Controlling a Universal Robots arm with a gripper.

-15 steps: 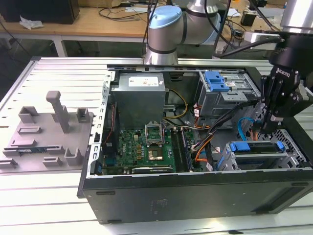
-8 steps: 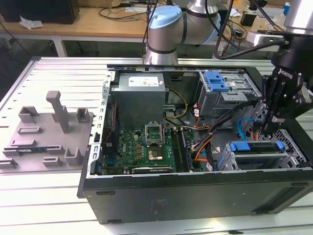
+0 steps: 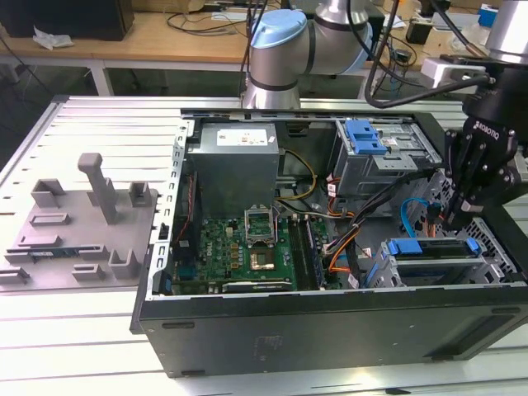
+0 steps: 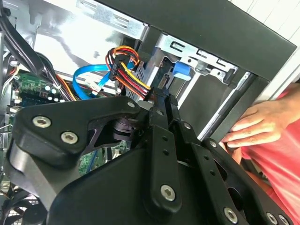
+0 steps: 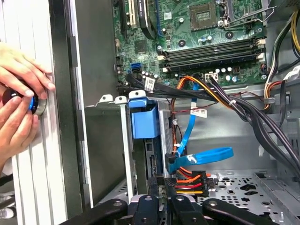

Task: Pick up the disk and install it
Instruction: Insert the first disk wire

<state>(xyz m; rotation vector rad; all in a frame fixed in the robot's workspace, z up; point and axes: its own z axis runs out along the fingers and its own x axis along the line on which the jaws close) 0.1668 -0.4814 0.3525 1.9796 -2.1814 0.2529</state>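
Disk [image 3: 429, 247] in bay [image 3: 497, 241], just beside claw [image 3: 453, 221].

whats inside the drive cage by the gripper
The disk, in its blue bracket, sits in the drive cage, close to the gripper. Anything beneath the disk is covered by it and the cage walls.
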